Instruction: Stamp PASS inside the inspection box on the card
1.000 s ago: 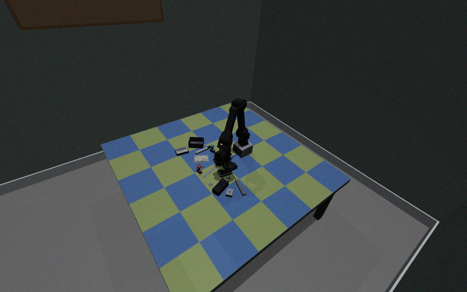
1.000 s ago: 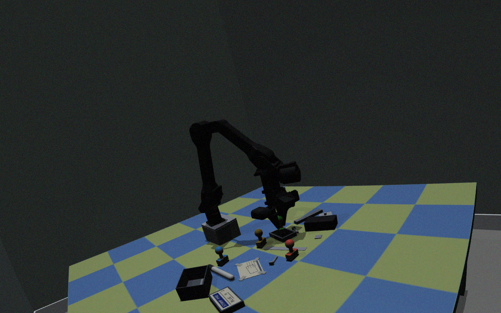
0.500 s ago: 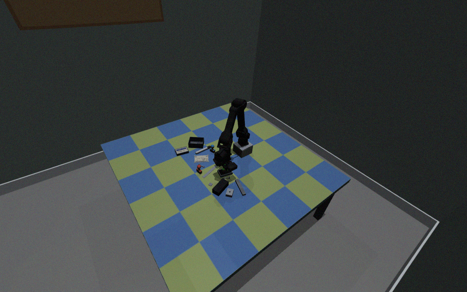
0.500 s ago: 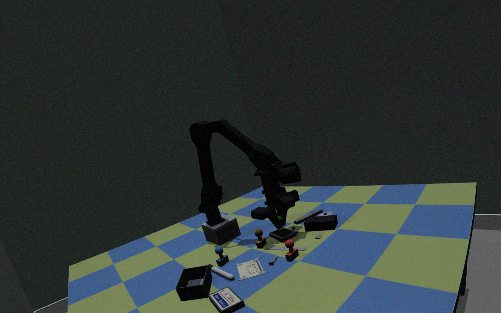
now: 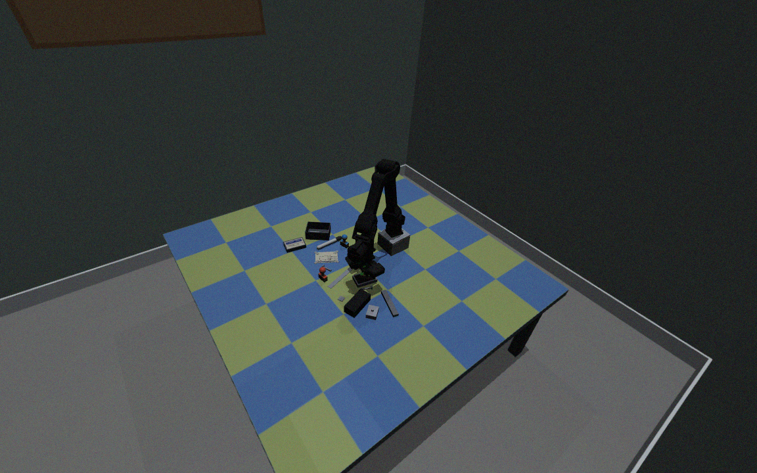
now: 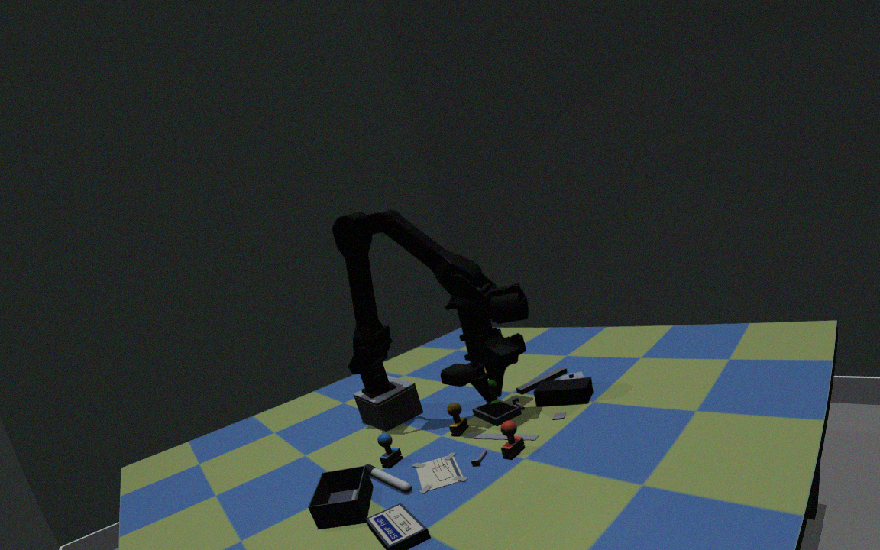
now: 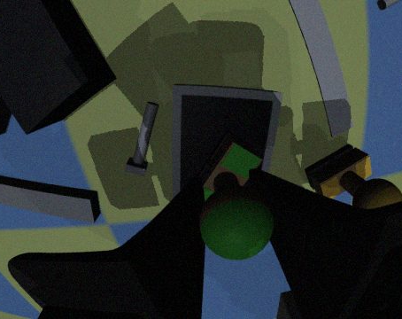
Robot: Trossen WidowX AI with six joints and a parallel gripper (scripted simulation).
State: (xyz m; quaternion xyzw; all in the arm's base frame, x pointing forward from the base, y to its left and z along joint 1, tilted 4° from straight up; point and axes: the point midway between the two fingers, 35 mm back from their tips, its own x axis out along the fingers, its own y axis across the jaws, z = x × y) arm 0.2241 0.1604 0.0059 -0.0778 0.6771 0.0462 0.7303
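Note:
My gripper is shut on the green stamp, below its round knob. The stamp's base is low over the lower part of the open ink pad, turned relative to its rim; whether it touches the ink is hidden. The stamp's lettering does not show. The card lies taped flat, with line markings; no print can be made out. A yellow stamp, a red stamp and a blue stamp stand on the bench.
A black block and dark bar lie beyond the pad. A small bolt-like piece and flat strip flank it. A black open box, white marker and labelled pad case lie near the card.

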